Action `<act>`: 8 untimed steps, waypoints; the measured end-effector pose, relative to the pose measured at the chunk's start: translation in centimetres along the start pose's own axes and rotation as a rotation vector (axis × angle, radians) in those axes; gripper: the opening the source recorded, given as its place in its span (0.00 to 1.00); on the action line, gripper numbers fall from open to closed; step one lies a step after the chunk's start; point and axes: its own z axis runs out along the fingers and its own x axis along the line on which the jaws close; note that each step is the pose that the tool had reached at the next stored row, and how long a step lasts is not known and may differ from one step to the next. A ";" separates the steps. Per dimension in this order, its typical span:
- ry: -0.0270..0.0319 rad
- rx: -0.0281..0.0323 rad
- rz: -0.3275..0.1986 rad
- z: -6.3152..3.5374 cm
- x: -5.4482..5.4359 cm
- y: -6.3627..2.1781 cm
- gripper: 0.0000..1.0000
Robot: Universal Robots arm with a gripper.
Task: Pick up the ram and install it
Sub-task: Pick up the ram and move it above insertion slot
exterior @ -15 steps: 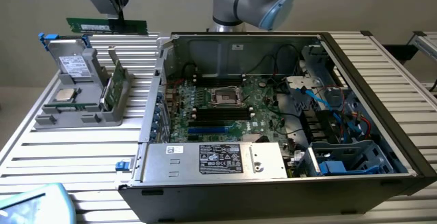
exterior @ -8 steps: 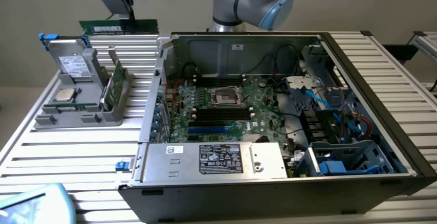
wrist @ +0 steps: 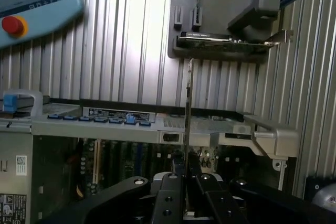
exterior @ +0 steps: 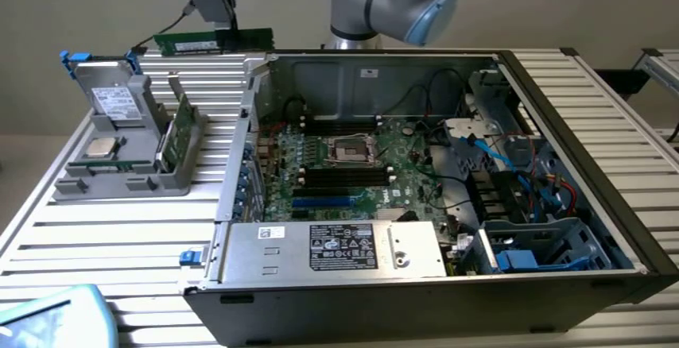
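The ram (exterior: 202,42), a long thin green stick, hangs level in the air above the table's far edge at the exterior view's left, behind the case's corner. My gripper (exterior: 225,36) is shut on it from above, near its right half. In the wrist view the ram (wrist: 188,103) shows edge-on as a thin strip running out from between my gripper's (wrist: 187,174) black fingers (wrist: 172,187), which press on both its faces. The open computer case (exterior: 594,205) lies on its side, with the motherboard's black slots (exterior: 339,175) near its middle.
A grey parts holder (exterior: 127,177) at the exterior view's left carries a silver processor chip (exterior: 101,146), a wider green card (exterior: 180,133) standing on edge and a drive (exterior: 111,100). The power supply (exterior: 339,249) fills the case's near side. A teach pendant (exterior: 48,316) lies at the near left corner.
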 end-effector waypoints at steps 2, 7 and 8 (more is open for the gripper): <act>0.0000 0.0001 0.000 -0.10 0.1 -0.89 0.14; 0.0002 0.0008 0.000 -0.41 0.2 -3.00 0.14; 0.0002 0.0010 0.000 -0.49 0.2 -3.41 0.14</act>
